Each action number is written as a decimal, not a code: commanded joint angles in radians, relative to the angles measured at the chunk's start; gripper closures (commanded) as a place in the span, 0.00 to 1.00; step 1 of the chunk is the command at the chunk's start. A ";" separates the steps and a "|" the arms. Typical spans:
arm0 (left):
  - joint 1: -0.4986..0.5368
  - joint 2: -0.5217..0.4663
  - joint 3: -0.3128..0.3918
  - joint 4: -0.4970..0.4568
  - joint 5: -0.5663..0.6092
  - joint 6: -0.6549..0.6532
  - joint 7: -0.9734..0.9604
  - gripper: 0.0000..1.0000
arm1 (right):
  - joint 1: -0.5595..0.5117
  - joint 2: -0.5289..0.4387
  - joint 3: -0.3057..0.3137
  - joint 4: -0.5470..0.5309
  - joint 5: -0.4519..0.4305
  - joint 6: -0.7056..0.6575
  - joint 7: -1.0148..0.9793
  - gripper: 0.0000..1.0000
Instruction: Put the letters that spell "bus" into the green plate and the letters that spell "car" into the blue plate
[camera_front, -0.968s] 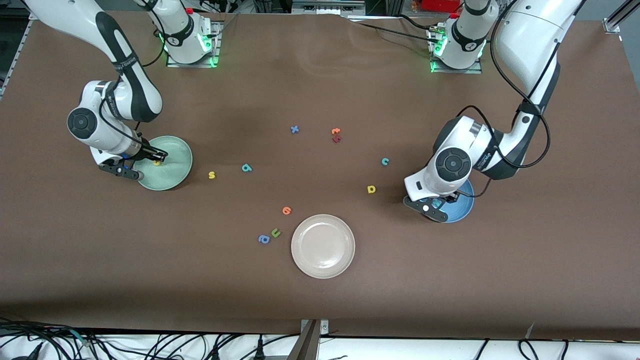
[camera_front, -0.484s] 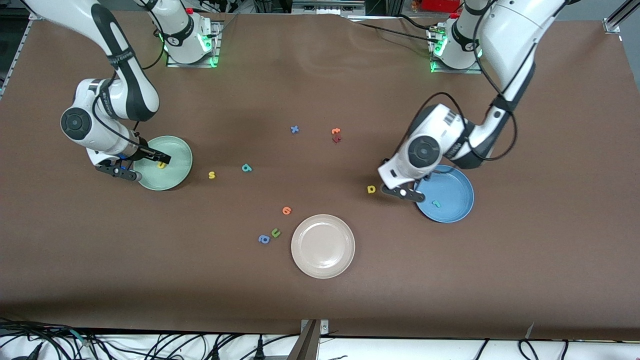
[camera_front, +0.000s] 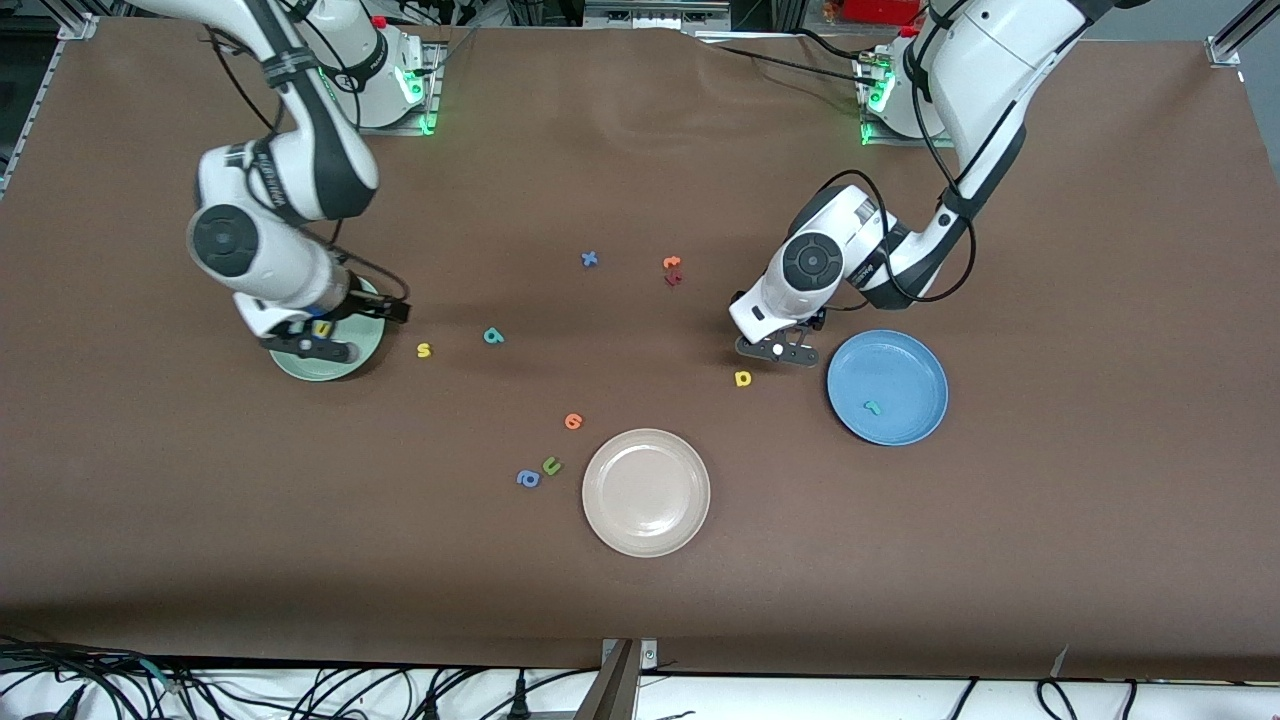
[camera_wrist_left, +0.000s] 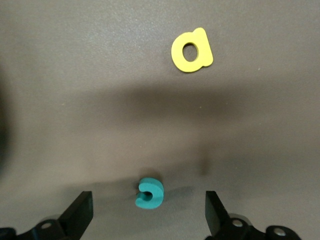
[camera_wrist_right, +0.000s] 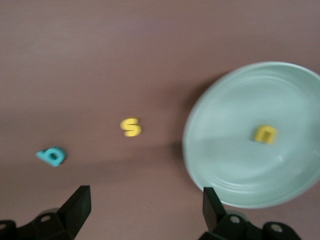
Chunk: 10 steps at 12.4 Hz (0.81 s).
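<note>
Left tool (camera_wrist_left: 147, 220): open, over the teal c (camera_wrist_left: 149, 193), near yellow a (camera_front: 742, 378).
Right tool (camera_wrist_right: 145, 215): open, over the green plate (camera_front: 300, 365) edge.
Yellow u (camera_wrist_right: 264, 134): in green plate.
Teal r (camera_front: 872, 406): in blue plate (camera_front: 915, 370).
Yellow s (camera_front: 424, 350), teal b (camera_front: 493, 336): on worktop (camera_front: 1050, 500).

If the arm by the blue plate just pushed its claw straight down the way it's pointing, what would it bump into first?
Probably the teal c: the left gripper hangs open over it, the letter lying between its fingers in the left wrist view. If it missed, it would meet the bare table. The yellow a lies off that line.

the right arm covers part of the green plate (camera_front: 352, 362) — the teal c (camera_wrist_left: 149, 193) sits hidden under the left gripper (camera_front: 778, 349) from the front.
</note>
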 joint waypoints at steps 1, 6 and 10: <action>0.011 -0.025 -0.004 -0.071 0.063 0.074 -0.020 0.24 | -0.008 0.100 0.015 0.039 -0.002 0.093 -0.144 0.01; 0.008 -0.028 -0.004 -0.069 0.078 0.071 -0.018 0.77 | -0.005 0.192 0.014 0.037 -0.015 0.216 -0.275 0.02; 0.008 -0.033 -0.006 -0.065 0.078 0.059 -0.011 0.80 | -0.008 0.225 0.009 0.033 -0.044 0.262 -0.288 0.12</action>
